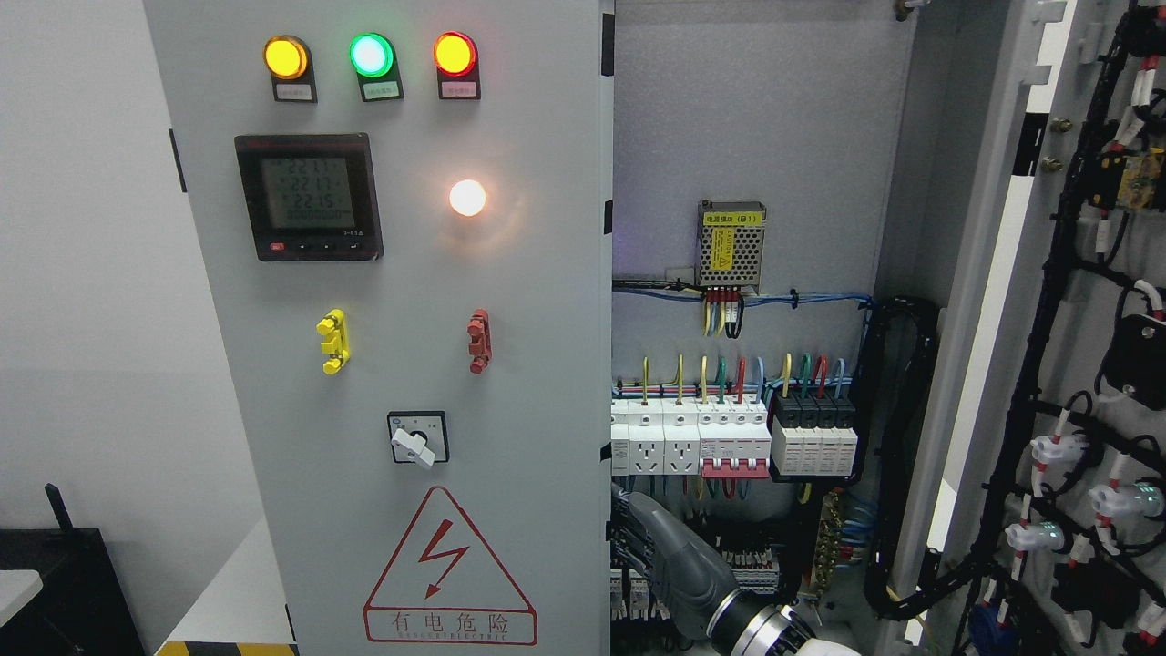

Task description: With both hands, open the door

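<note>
right robot hand (642, 538) curls its fingers around the closed left door's (410, 319) right edge, low down.

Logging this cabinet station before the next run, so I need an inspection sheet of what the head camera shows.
Surface: nothing seen; only a pale ledge at lower left.
Job's things: left door shut, lamps lit; right door swung wide open, inside facing the camera.
Clutter: nothing seen.
Hands: right hand low inside the cabinet, by the left door's edge; grip cannot be judged. Left hand not in view.
Cables: coloured wires above the breakers; black bundles run to the open door.
Surroundings: white wall left; dark box at lower left.
</note>
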Robot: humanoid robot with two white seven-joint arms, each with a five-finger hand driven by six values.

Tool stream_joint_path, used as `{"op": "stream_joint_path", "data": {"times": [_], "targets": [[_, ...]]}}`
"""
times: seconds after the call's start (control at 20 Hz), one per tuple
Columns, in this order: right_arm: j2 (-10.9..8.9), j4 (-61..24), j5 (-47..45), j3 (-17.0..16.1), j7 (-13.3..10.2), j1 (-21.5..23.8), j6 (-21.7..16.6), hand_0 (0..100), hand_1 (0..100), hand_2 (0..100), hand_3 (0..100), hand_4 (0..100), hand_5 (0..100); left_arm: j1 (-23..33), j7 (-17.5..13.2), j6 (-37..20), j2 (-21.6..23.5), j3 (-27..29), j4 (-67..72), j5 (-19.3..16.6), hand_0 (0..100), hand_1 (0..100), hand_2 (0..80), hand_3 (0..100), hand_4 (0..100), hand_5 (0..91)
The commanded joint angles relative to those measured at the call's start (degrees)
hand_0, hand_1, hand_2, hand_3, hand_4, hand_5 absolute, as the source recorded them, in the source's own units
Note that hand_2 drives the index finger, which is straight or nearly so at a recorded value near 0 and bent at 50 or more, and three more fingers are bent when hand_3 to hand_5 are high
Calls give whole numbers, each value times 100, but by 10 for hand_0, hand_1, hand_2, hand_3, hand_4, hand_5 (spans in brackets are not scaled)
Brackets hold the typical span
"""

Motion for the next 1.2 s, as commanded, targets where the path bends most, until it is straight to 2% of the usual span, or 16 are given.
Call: {"op": "stream_joint_path", "data": {"times": [0.0,0.2,0.35,0.95,1.15], "targets": [[89,15,-3,1,74,-8,13,382,0,0,0,0,0,0,3,6,0,-96,0,0,0,0,0,0,0,0],[89,6,-12,1,82,-8,13,382,0,0,0,0,0,0,3,-3,0,-88,0,0,0,0,0,0,0,0],[89,6,-108,18,275,-8,22,382,0,0,0,0,0,0,3,6,-9,-88,0,0,0,0,0,0,0,0],[89,-2,-126,1,302,1,22,382,0,0,0,0,0,0,3,-2,0,-96,0,0,0,0,0,0,0,0],[89,-46,-196,45,433,54,-22,382,0,0,0,0,0,0,3,-3,0,-88,0,0,0,0,0,0,0,0]]}}
